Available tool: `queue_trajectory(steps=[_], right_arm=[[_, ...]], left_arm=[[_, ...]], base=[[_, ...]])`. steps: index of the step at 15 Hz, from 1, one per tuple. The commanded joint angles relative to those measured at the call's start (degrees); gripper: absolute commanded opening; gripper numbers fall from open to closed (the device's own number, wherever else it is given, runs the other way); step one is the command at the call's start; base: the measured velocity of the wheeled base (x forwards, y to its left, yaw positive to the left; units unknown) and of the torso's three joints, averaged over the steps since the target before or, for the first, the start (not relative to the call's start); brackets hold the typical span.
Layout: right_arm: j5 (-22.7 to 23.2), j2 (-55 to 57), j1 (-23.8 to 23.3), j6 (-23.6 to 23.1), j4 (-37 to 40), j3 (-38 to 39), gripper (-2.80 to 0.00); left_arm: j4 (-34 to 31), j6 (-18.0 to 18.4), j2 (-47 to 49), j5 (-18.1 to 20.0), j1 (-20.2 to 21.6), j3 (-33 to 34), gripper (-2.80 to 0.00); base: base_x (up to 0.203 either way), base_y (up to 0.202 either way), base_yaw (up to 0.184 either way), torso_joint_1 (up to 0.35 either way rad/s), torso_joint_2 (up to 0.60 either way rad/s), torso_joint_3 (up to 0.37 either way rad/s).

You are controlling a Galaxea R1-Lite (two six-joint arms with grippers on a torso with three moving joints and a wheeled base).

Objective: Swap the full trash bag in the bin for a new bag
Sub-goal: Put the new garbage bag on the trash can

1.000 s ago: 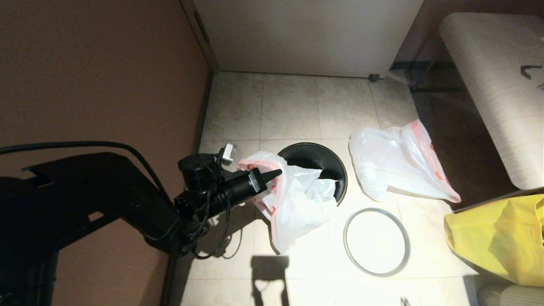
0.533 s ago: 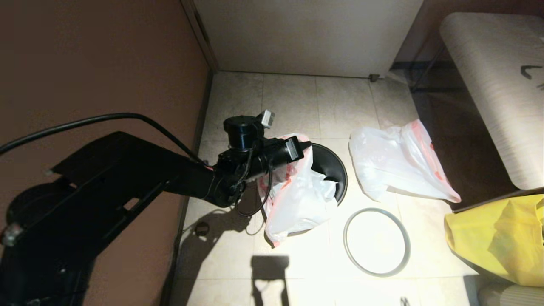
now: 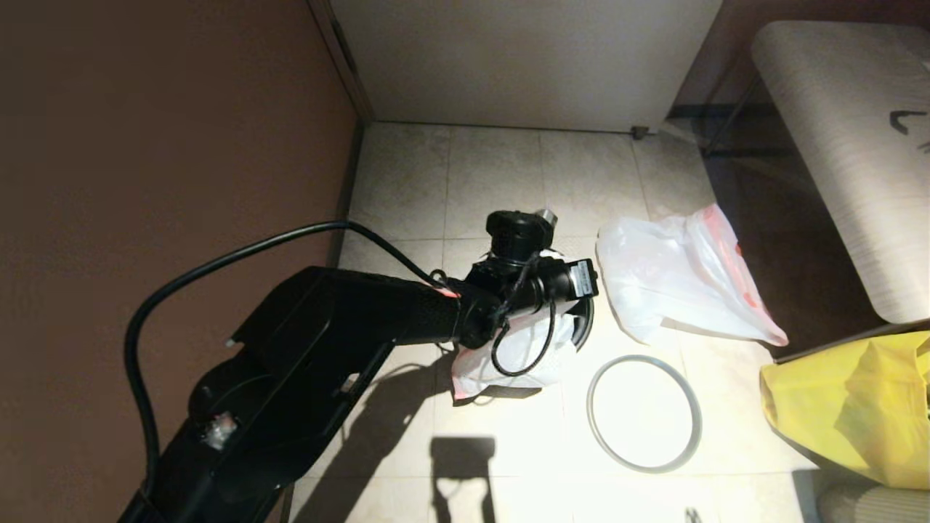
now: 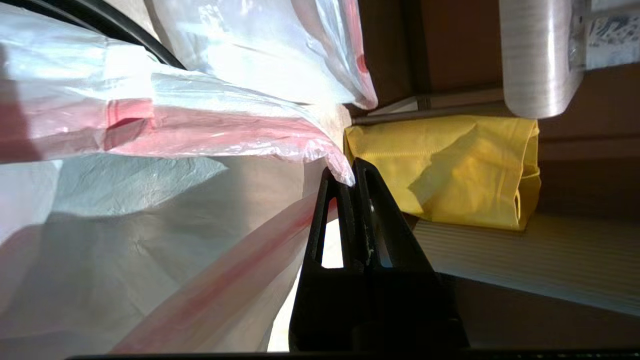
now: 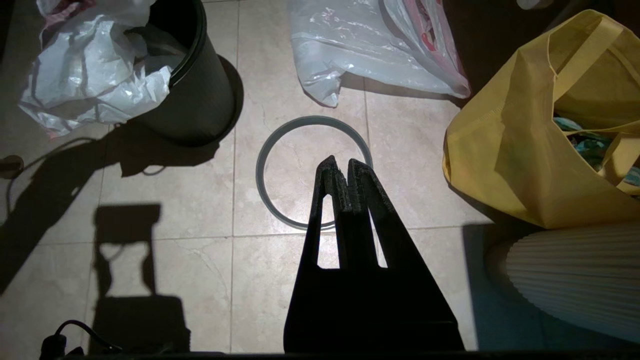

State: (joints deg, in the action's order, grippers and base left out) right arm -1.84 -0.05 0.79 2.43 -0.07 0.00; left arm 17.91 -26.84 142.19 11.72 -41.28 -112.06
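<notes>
Over the small round black bin, the left claw pinches the red-pink edge of the thin white new bag, lining it; next, spread the mouth. The right claw, fingers together, idles above the grey hoop.

New bag draped over bin; hoop on floor to its rt.

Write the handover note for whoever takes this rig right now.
Left claw: shut on the red edge of the new bag, held over the bin.
Right claw: shut, empty, above the grey hoop lying on the floor.
Done: full trash bag is out, on the floor beside the bin.
Left: spread the new bag into the bin, refit the hoop.
</notes>
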Motion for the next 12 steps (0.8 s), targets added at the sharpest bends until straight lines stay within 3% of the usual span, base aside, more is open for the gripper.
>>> queue_trajectory(steps=[1,6,9,12], right_arm=[[0.0,0.0,0.0,0.0,0.0,0.0,-2.80],[0.0,0.0,-0.1,-0.1,0.0,0.1,-2.80],[0.0,0.0,0.0,0.0,0.0,0.1,-2.80],[0.0,0.0,0.0,0.0,0.0,0.1,-2.80]], left_arm=[[0.1,-0.1,2.7,-0.5,-1.5,-0.3,-2.80],[-2.6,0.6,0.6,-3.8,-3.0,-0.2,-2.80],[-7.8,7.8,0.4,-8.3,-3.7,-0.3,-2.80],[-7.8,8.6,0.5,-10.2,-3.7,-0.3,-2.80]], base=[[0.000,0.000,0.000,0.000,0.00,0.000],[0.000,0.000,0.000,0.000,0.00,0.000],[0.000,0.000,0.000,0.000,0.00,0.000],[0.000,0.000,0.000,0.000,0.00,0.000]])
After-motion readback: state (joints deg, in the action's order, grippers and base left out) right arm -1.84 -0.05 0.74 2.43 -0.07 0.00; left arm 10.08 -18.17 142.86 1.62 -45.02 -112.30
